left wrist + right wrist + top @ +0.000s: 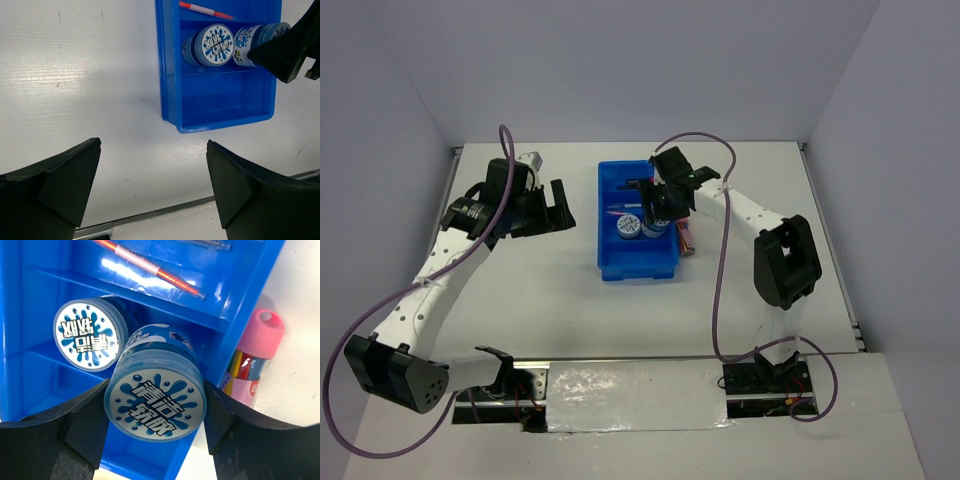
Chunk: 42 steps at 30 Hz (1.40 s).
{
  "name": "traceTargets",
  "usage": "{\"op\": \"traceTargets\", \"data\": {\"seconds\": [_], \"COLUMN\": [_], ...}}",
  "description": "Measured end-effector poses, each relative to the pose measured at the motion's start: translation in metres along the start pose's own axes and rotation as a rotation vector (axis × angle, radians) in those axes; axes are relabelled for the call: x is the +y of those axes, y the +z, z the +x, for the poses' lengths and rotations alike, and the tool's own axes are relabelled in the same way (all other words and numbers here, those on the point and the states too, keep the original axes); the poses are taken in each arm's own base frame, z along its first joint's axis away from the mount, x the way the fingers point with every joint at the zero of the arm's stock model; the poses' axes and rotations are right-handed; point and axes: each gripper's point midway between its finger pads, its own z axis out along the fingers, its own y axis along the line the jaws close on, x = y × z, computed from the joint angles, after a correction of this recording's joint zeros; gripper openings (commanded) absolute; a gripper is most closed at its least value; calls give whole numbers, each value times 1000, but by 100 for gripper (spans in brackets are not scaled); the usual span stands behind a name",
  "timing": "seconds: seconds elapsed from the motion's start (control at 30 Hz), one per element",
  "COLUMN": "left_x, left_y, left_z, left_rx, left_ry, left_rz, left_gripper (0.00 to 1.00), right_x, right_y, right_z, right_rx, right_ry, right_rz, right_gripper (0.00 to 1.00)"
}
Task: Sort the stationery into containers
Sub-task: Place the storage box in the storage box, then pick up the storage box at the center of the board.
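Observation:
The blue tray (610, 270) lies mid-table. My right gripper (657, 213) is over it and shut on a round blue-white jar (156, 405), one finger on each side. It holds the jar at the tray's right wall (240, 295). A second jar (90, 335) lies in the same compartment, just left of the held one. A thin orange pen (150, 267) lies in the compartment beyond. A pink-copper tube (255, 360) lies on the table outside the tray's right wall. My left gripper (153, 145) is open and empty, left of the tray (167, 90).
The tray's nearest compartment (225, 97) holds nothing. In the left wrist view both jars (215, 45) sit side by side, with a right finger (287, 50) beside them. White walls enclose the table on three sides. A metal rail (150, 215) runs along the near edge.

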Motion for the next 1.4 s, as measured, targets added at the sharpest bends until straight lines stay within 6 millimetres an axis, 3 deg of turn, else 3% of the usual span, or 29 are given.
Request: {"op": "traceTargets", "data": {"seconds": [0.03,0.07,0.13,0.2,0.53,0.63,0.7,0.8,0.9,1.13,1.4], "left_x": [0,0,0,1,4,5,7,12,14,13,13], "left_y": [0,0,0,1,2,2,2,1,-2,-7,-6], "left_z": [0,0,0,2,3,4,5,6,7,11,13], "left_rx": [0,-1,1,5,9,9,13,14,9,7,12], "left_ry": [0,0,0,0,-2,-3,-4,-3,-2,-1,-1], "left_rz": [0,0,-1,-3,-11,-18,-29,-53,-59,-45,-39], "left_gripper": [99,99,99,99,99,99,99,99,99,99,99], "right_x": [2,3,6,9,21,1,-23,-66,-90,-95,-93], "right_y": [0,0,0,-1,-34,-46,-51,-53,-50,-30,1], "right_z": [1,3,6,8,-33,-38,-39,-19,7,50,64], "right_rx": [3,7,20,25,-78,-98,-113,-89,-41,58,115], "right_ry": [-4,-7,-14,-16,8,64,121,196,225,188,172], "right_rz": [0,1,-1,-6,-41,11,60,151,192,176,134], "right_gripper": [43,54,59,99,100,97,92,71,66,64,63]}}
